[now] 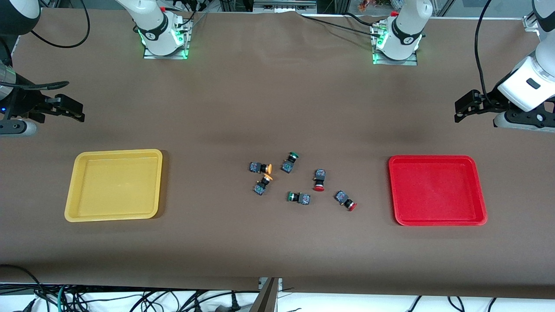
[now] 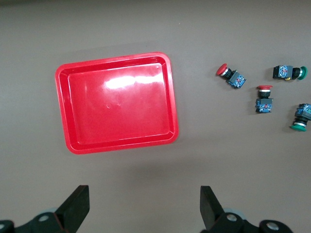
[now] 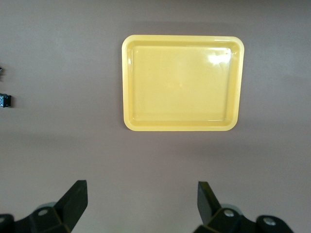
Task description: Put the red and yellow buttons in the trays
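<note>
Two yellow-capped buttons (image 1: 260, 167) (image 1: 262, 183) and two red-capped buttons (image 1: 319, 180) (image 1: 345, 200) lie on the table's middle, between the yellow tray (image 1: 115, 151) and the red tray (image 1: 433, 157). Both trays hold nothing. My left gripper (image 1: 459, 112) hangs open and empty over bare table beside the red tray. Its wrist view shows its gripper (image 2: 145, 204), the red tray (image 2: 114, 59) and the red buttons (image 2: 231, 75) (image 2: 264, 99). My right gripper (image 1: 73, 113) hangs open and empty over bare table beside the yellow tray, which also shows in the right wrist view (image 3: 182, 39), as does the gripper (image 3: 142, 201).
Two green-capped buttons (image 1: 289, 162) (image 1: 298, 197) lie among the others, also in the left wrist view (image 2: 289, 73) (image 2: 301, 116). The arms' bases (image 1: 162, 39) (image 1: 396, 43) stand at the table's edge farthest from the front camera. Cables hang along the nearest edge.
</note>
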Controlling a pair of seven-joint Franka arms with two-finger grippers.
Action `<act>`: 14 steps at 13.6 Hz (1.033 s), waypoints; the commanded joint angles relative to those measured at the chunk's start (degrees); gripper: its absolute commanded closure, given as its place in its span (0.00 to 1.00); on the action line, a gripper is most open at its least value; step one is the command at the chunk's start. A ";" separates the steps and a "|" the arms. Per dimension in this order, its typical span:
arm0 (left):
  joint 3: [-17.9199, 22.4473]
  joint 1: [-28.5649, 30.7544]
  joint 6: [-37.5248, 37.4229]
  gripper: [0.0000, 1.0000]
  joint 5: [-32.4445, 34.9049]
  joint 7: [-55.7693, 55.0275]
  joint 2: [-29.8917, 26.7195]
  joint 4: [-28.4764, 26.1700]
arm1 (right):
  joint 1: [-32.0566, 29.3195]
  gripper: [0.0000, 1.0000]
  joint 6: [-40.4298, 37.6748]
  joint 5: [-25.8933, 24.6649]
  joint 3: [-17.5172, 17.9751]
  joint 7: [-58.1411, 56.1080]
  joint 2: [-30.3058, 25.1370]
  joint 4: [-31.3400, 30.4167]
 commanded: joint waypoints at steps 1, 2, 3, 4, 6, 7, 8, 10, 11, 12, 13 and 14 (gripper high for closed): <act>0.00 -0.05 -1.33 0.00 0.50 0.85 0.36 1.48 | -0.36 0.00 -0.33 0.25 0.16 0.79 0.69 1.50; 0.09 -0.05 -1.33 0.00 0.50 0.85 0.36 1.48 | -0.36 0.00 -0.33 0.25 0.16 0.61 0.69 1.50; 0.00 -0.05 -1.33 0.00 0.50 0.85 0.36 1.48 | -0.36 0.00 -0.33 0.25 0.16 0.53 0.69 1.50; 0.00 -0.05 -1.33 0.00 0.50 0.85 0.36 1.48 | -0.36 0.00 -0.33 0.25 0.16 0.53 0.77 1.50; 0.09 -0.05 -1.33 0.00 0.50 0.85 0.36 1.48 | -0.36 0.00 -0.33 0.25 0.16 0.53 0.86 1.50; 0.00 -0.05 -1.33 0.00 0.50 0.85 0.36 1.48 | -0.36 0.00 -0.07 0.33 0.16 0.53 0.86 1.50; 0.09 -0.05 -1.33 0.00 0.50 0.85 0.36 1.48 | -0.36 0.00 0.11 0.25 0.16 0.44 0.86 1.50; 0.00 -0.05 -1.33 0.00 0.50 0.85 0.36 1.48 | -0.36 0.00 0.11 0.25 0.16 0.44 0.86 1.50; 0.09 -0.05 -1.33 0.00 0.50 0.85 0.36 1.48 | -0.36 0.00 0.11 0.25 0.16 0.44 0.86 1.50; 0.09 -0.05 -1.33 0.00 0.50 0.85 0.36 1.48 | -0.36 0.00 0.11 0.25 0.16 0.44 0.86 1.50; 0.09 -0.05 -1.33 0.00 0.50 0.85 0.36 1.48 | -0.36 0.00 0.20 0.25 0.16 0.52 0.86 1.50; 0.00 -0.05 -1.41 0.00 0.50 0.77 0.36 1.48 | -0.36 0.00 0.37 0.25 0.16 0.53 0.95 1.50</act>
